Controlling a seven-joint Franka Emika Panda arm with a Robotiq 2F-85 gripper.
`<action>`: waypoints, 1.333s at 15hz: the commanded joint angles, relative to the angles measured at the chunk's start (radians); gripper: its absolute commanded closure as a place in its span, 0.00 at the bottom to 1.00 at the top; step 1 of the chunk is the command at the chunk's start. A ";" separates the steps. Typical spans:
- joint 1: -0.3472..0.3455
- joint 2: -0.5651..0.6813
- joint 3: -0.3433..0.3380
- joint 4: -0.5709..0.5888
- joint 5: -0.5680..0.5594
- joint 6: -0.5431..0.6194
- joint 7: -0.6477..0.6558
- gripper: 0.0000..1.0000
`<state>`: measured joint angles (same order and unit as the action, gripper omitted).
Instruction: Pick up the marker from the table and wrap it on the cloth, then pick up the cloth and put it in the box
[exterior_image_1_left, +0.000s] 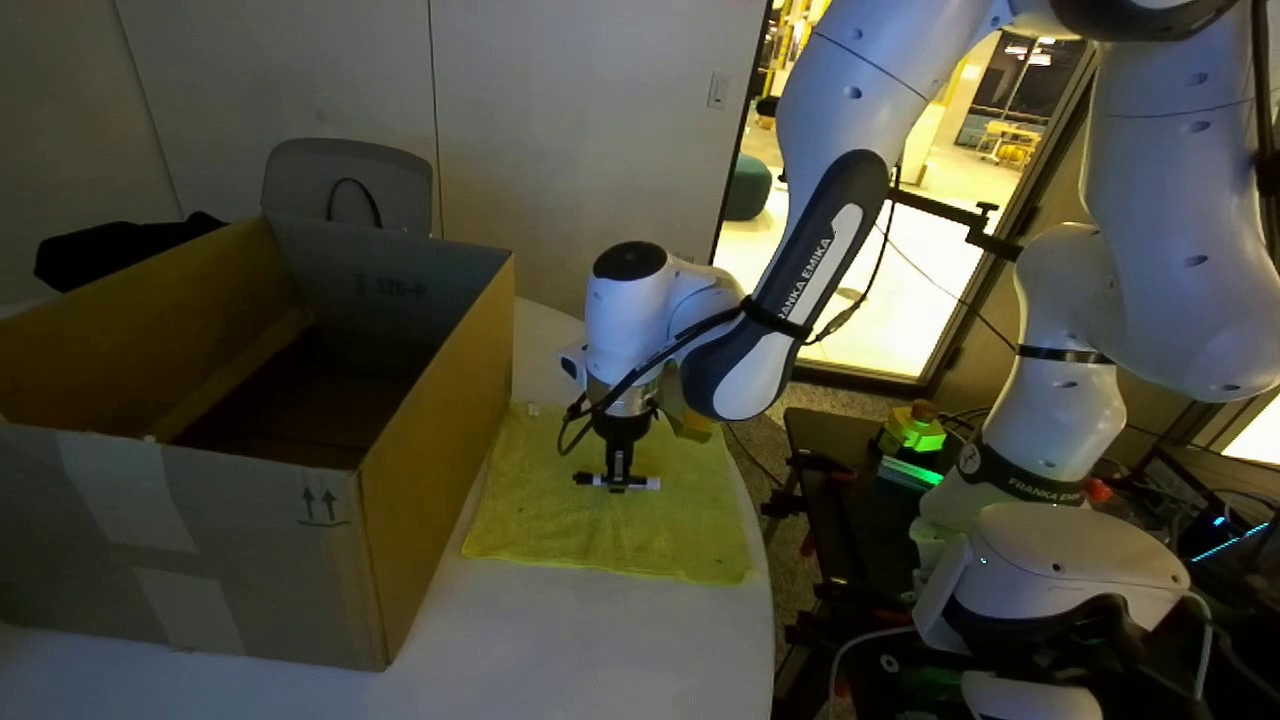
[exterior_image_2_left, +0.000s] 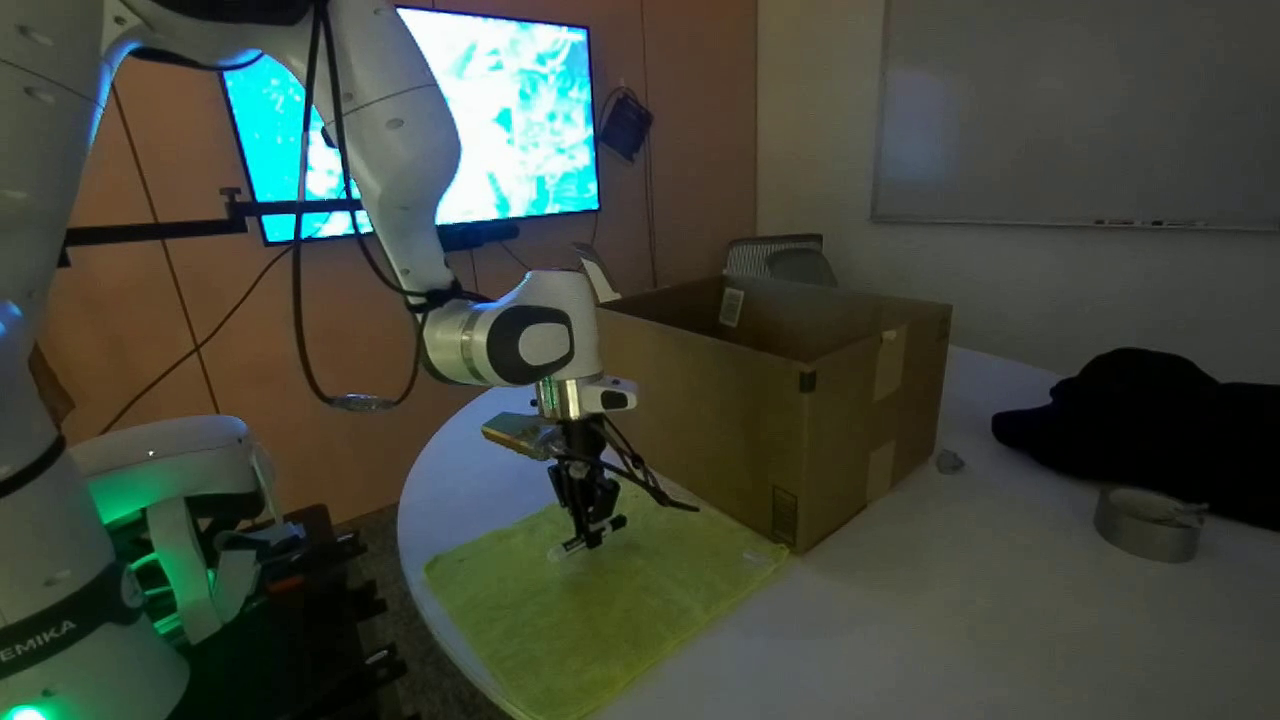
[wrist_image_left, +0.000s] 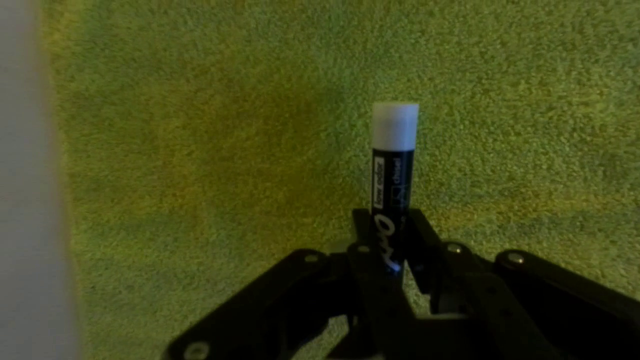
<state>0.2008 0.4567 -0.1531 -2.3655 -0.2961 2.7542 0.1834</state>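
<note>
The yellow-green cloth (exterior_image_1_left: 610, 545) (exterior_image_2_left: 610, 625) (wrist_image_left: 200, 150) lies spread flat on the white table (exterior_image_1_left: 590, 640) (exterior_image_2_left: 850, 620) (wrist_image_left: 25, 210), beside the box. My gripper (exterior_image_1_left: 618, 487) (exterior_image_2_left: 592, 540) (wrist_image_left: 391, 222) points down over the cloth, its fingers shut on the middle of the marker (exterior_image_1_left: 647, 484) (exterior_image_2_left: 565, 549) (wrist_image_left: 393, 170). The marker is black with a white end and is held about level. It is low over the cloth; I cannot tell if it touches. The large brown cardboard box (exterior_image_1_left: 270, 560) (exterior_image_2_left: 700, 430) stands open-topped on the table.
A black garment or bag (exterior_image_1_left: 130, 245) (exterior_image_2_left: 1150, 420), a grey tape roll (exterior_image_2_left: 1147, 525) and a small grey lump (exterior_image_2_left: 948, 461) lie on the table beyond the box. A chair (exterior_image_1_left: 350, 180) stands behind it. The box's tall wall rises close to my gripper.
</note>
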 joint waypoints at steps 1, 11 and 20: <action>0.012 0.051 -0.028 0.023 -0.022 0.040 0.035 0.94; 0.020 0.025 -0.047 0.005 -0.013 0.048 0.056 0.33; -0.002 -0.044 0.031 -0.048 0.031 0.095 0.020 0.00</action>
<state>0.2063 0.4460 -0.1650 -2.3730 -0.2934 2.8075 0.2208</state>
